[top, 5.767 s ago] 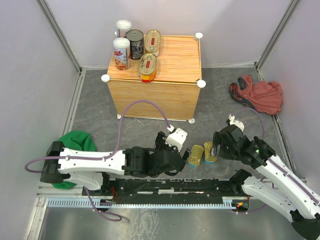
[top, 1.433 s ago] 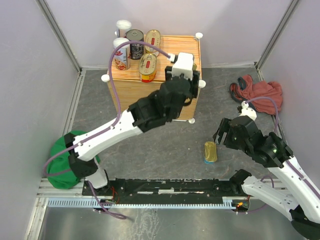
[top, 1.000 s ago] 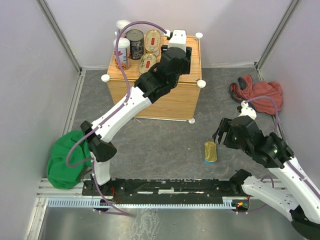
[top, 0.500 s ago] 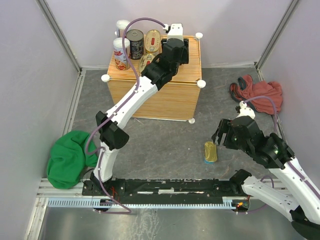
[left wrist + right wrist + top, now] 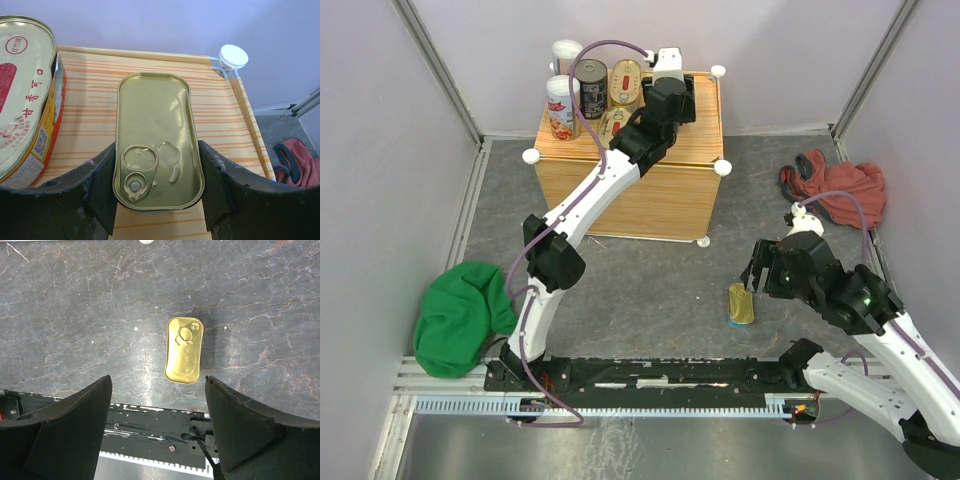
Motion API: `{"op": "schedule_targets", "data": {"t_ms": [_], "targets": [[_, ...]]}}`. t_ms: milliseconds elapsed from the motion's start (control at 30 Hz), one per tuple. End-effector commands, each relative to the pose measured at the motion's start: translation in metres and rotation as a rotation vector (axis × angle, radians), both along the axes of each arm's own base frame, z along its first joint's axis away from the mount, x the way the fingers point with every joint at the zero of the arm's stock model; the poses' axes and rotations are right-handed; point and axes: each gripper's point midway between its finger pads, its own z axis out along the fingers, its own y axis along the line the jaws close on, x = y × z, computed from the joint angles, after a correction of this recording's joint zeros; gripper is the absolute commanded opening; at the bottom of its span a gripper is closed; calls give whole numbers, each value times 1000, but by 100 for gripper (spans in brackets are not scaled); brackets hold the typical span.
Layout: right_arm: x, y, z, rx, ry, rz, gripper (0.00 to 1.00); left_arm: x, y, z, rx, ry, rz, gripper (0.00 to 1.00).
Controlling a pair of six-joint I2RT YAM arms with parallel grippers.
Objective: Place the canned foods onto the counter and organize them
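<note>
L jaws clamped on a rect tin (image 5: 159, 145), gripping both long sides. Tin's on the counter (image 5: 90, 120) w/ an oval tin (image 5: 22, 95) just at its 9 o'clock. R jaws wide apart, hovering over the 2nd rect tin (image 5: 184, 350), which lies on the worktop (image 5: 75, 315), approx 4 o'clock in top view.

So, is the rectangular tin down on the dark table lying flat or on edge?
Flat: the rectangular tin lies lid-up on the table, pull tab showing.
</note>
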Motion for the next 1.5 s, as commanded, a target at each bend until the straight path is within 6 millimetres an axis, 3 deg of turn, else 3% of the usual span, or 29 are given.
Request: {"op": "schedule_targets", "data": {"t_ms": [0, 133, 233, 333, 467, 700, 967, 1100, 1267, 1467], "targets": [[6, 3, 2, -7, -20, 15, 83, 7, 5, 67, -155, -170, 25, 3], [8, 4, 0, -23, -16, 31, 83, 14, 7, 63, -159, -177, 34, 4], [9, 6, -3, -36, -6, 42, 83, 20, 9, 61, -167, -181, 44, 13], [9, 8, -7, -31, 7, 46, 83, 25, 12, 57, -164, -179, 53, 30], [8, 8, -10, -29, 12, 43, 83, 27, 12, 54, -150, -176, 50, 64], [9, 9, -13, -27, 17, 38, 83, 24, 12, 63, -144, -195, 30, 87], [7, 8, -23, -34, 34, 29, 83, 14, 10, 73, -150, -196, 8, 90], [4, 6, -33, -38, 57, 20, 83, -1, 7, 90, -160, -216, -12, 90], [2, 6, -46, -37, 82, 11, 83, -30, -4, 115, -159, -244, -51, 90], [0, 6, -68, -54, 123, 3, 83, -82, -22, 137, -129, -254, -112, 90]]}}
